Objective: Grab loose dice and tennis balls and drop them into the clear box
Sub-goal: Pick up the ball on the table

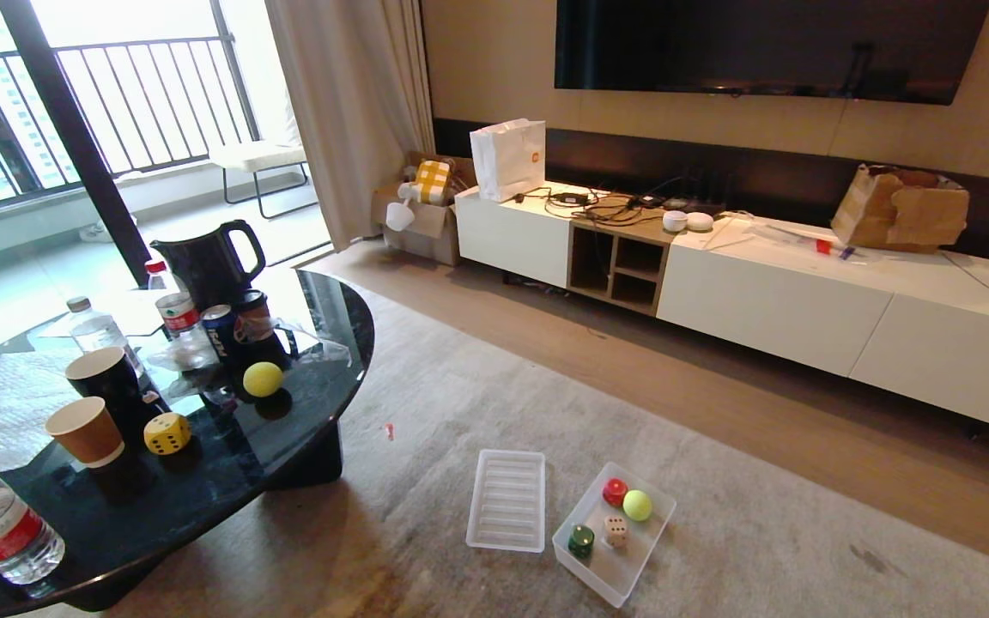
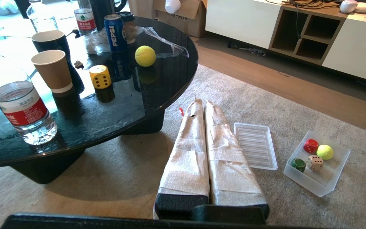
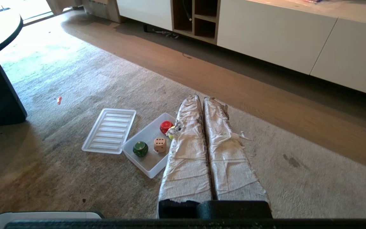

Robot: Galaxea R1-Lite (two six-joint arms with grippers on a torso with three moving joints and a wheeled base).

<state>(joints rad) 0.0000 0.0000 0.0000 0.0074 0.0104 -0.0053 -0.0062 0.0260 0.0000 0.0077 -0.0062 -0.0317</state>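
While both arms are held off the work, a grey carpet (image 1: pixel 718 481) is seen before a long white TV cabinet (image 1: pixel 769 292), with a dark glass table (image 1: pixel 228 481) at the robot's left. On the table the yellow die (image 1: pixel 167 433) is found beside a brown paper cup (image 1: pixel 87 432); a tennis ball (image 1: pixel 263 378) lies farther back, near a Pepsi can (image 1: pixel 220 330).

The clear box (image 1: pixel 610 579) is set on the carpet to the right of the table. In it are recorded a red die (image 1: pixel 615 491), a second tennis ball (image 1: pixel 637 505), a green die (image 1: pixel 580 540) and the beige die (image 1: pixel 615 530). The ribbed lid (image 1: pixel 506 499) lies just beside the box, on the table side.

Neither gripper is caught in the head view. In the wrist views the left gripper (image 2: pixel 202 103) and right gripper (image 3: pixel 202 98) are each seen with cloth-wrapped fingers pressed together, nothing between them.
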